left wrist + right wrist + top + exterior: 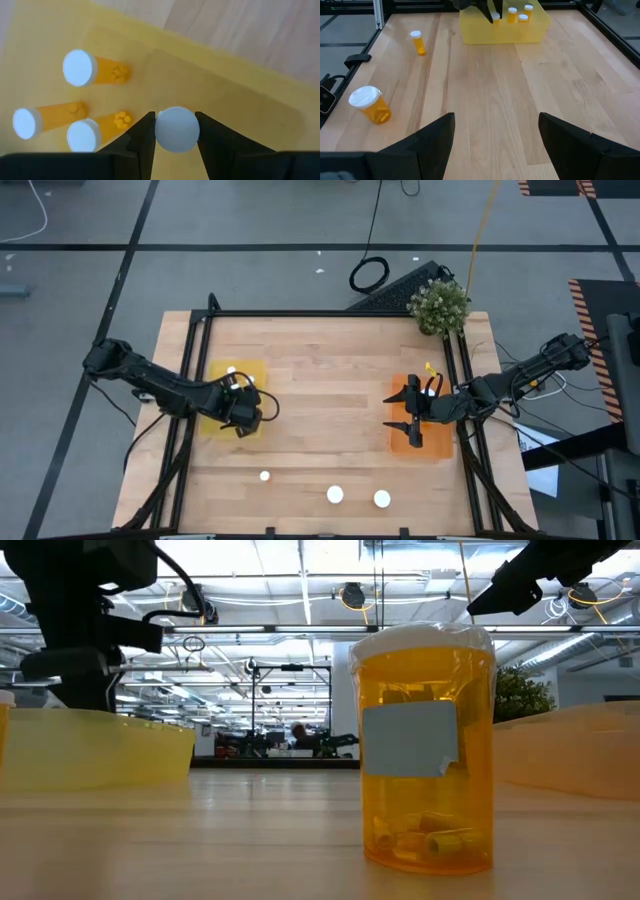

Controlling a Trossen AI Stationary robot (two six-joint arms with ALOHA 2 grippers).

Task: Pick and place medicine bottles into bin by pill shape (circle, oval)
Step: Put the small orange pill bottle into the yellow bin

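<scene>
Left gripper [175, 131] clamps a white-capped bottle [176, 129] over the yellow bin [225, 95], three bottles [95, 70] beside it; right gripper [495, 132], jaws apart, waits above the orange bin [400, 442].

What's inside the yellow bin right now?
The yellow bin holds three upright bottles, with small round pills showing through them. The left end effector grips a fourth bottle above the bin; its white cap hides its contents.
</scene>
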